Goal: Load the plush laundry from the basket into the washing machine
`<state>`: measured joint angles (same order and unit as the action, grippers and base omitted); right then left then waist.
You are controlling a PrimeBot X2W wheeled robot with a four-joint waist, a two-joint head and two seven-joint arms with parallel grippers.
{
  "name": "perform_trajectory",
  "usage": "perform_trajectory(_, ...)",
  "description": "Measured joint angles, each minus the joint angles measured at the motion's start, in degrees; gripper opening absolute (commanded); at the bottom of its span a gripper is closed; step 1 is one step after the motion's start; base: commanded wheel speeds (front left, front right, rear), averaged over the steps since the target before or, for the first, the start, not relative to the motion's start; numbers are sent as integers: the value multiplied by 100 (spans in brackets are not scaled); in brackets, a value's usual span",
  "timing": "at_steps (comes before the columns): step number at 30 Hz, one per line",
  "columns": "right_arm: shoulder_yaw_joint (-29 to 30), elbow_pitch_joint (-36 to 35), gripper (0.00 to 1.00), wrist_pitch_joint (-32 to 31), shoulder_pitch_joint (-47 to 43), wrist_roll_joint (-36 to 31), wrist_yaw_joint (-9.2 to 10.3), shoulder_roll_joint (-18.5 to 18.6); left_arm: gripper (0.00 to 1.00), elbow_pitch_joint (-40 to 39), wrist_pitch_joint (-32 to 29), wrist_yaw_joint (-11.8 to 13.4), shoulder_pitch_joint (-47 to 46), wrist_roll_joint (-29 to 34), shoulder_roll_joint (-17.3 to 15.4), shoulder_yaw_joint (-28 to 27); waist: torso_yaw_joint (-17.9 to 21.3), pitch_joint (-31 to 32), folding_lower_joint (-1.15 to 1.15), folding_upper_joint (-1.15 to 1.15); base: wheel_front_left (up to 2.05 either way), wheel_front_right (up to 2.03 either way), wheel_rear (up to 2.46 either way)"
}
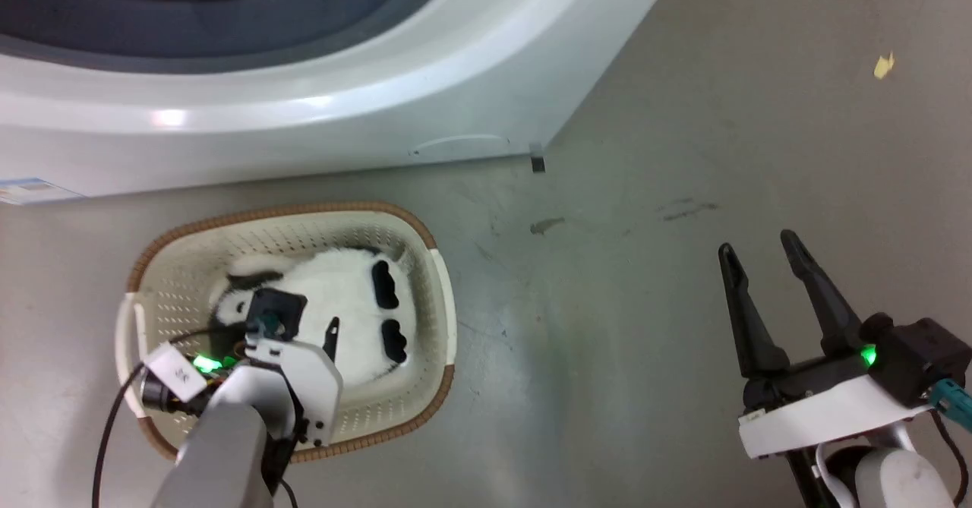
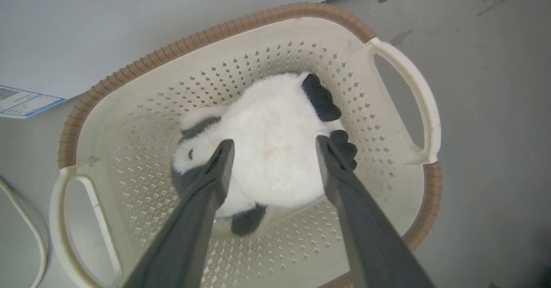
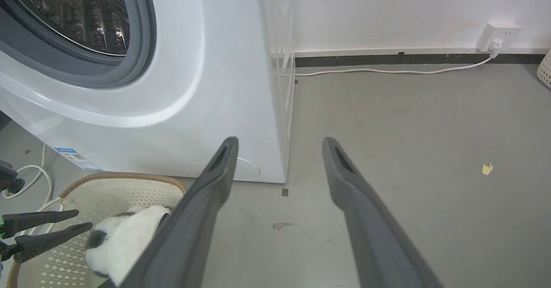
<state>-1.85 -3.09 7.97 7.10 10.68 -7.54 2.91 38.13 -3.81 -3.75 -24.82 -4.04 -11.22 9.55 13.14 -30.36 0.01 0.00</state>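
- Left end effector [image 2: 274, 144] hangs inside the basket with its two dark fingers [image 2: 202, 193] spread wide, one on each side of the plush laundry's white body. It has hold of nothing, and I cannot tell whether the tips touch the fur.
- Right end effector [image 1: 758, 242] is held over bare floor, well to the right of the basket. Its fingers are parted and empty, and they point toward the floor beside the washing machine's right front corner.
- Washing machine [image 3: 224, 64], white, takes up the upper left of the head view. In the right wrist view its shiny perforated drum [image 3: 86, 17] shows inside the grey gasket [image 3: 144, 42].
- Grey floor [image 1: 683, 189] carries everything and bears a few dark smudges; a white wall [image 3: 387, 8] stands behind it.
- Basket [image 2: 258, 34], cream with a brown rim and a loop handle at each short end, stands on the floor just in front of the washing machine's base.
- Plush laundry [image 2: 271, 120] lies in the bottom of the basket, white and fluffy with black patches. One small black eye shows toward the left in the left wrist view.
- White cable [image 3: 387, 71] runs along the foot of the wall to a socket [image 3: 499, 32].
- Blue-and-white label [image 2: 21, 103] sits low on the washing machine's front.
- Yellow scrap [image 1: 883, 65] lies on the floor, well apart from the rest.
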Motion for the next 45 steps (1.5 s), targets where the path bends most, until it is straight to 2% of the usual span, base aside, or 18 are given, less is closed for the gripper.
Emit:
perform_trajectory(9,11,-81,100,118,48,170,0,0,100,503,-524,-56,-543,-281,-124,456,147,-446,0,0,0,0,0)
perform_trajectory(14,26,-142,100,181,60,332,0,0,100,864,-733,-100,-1022,-423,-388,797,269,-802,0,0,0,0,0)
perform_trajectory(19,21,-179,100,245,99,454,0,0,100,1184,-803,-65,-1393,-431,-510,926,359,-1059,0,0,0,0,0)
perform_trajectory(28,27,-220,100,349,169,630,0,0,100,1751,-992,-54,-2000,-463,-642,1285,528,-1529,0,0,0,0,0)
perform_trajectory(41,49,-242,100,509,170,961,0,0,100,2495,-1503,-234,-2807,-492,-738,1882,762,-2211,-1,0,0,0,0)
perform_trajectory(42,53,-237,100,519,171,970,0,0,53,2538,-1507,-246,-2853,-509,-757,1924,786,-2254,-1,0,0,0,0)
perform_trajectory(43,54,-227,100,533,175,995,0,0,0,2591,-1496,-247,-2903,-528,-776,1950,816,-2294,-1,0,0,0,0)
perform_trajectory(45,54,-209,100,555,215,1056,0,0,0,2703,-1467,-238,-2983,-583,-820,1968,893,-2352,-1,0,0,0,0)
